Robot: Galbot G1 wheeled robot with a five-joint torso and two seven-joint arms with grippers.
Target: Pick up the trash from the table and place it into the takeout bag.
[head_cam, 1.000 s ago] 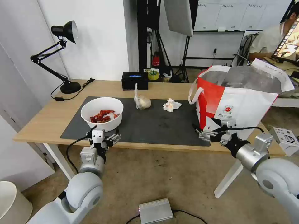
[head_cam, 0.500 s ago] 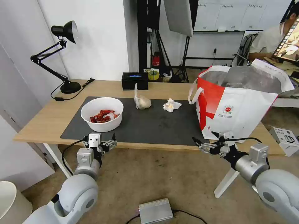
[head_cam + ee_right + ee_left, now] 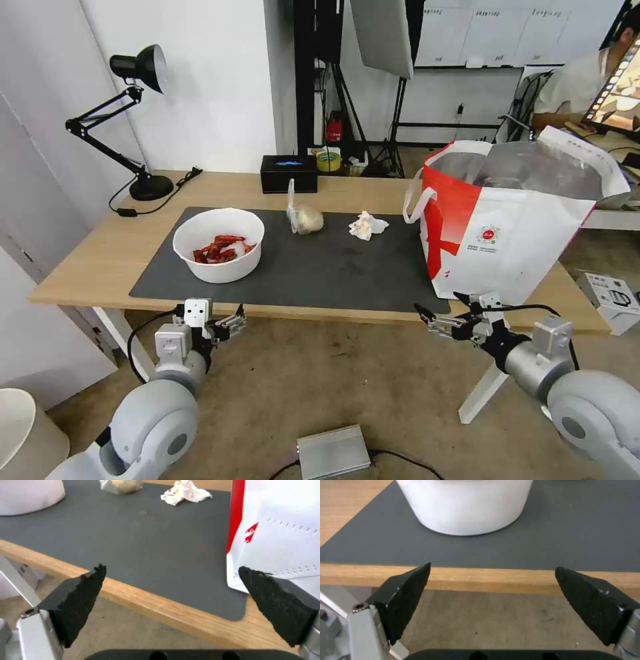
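On the table (image 3: 100,257), a white bowl (image 3: 219,243) with red scraps stands on the left of the dark mat (image 3: 333,270). A small knotted clear bag (image 3: 305,217) and a crumpled white tissue (image 3: 367,225) lie farther back. The white-and-red takeout bag (image 3: 507,227) stands open at the right end. My left gripper (image 3: 210,315) hangs open just off the table's front edge, in front of the bowl (image 3: 466,505). My right gripper (image 3: 440,305) is open too, low at the front edge beside the takeout bag (image 3: 276,530), with the tissue (image 3: 185,492) beyond it.
A black tissue box (image 3: 288,173) and a black desk lamp (image 3: 137,120) stand at the back of the table. A grey metal box (image 3: 332,452) lies on the floor in front. White table legs (image 3: 490,380) stand near my right arm.
Both arms have drawn back and sunk from the mat's front edge to just above table height. Both grippers stay open. Nothing on the table has moved.
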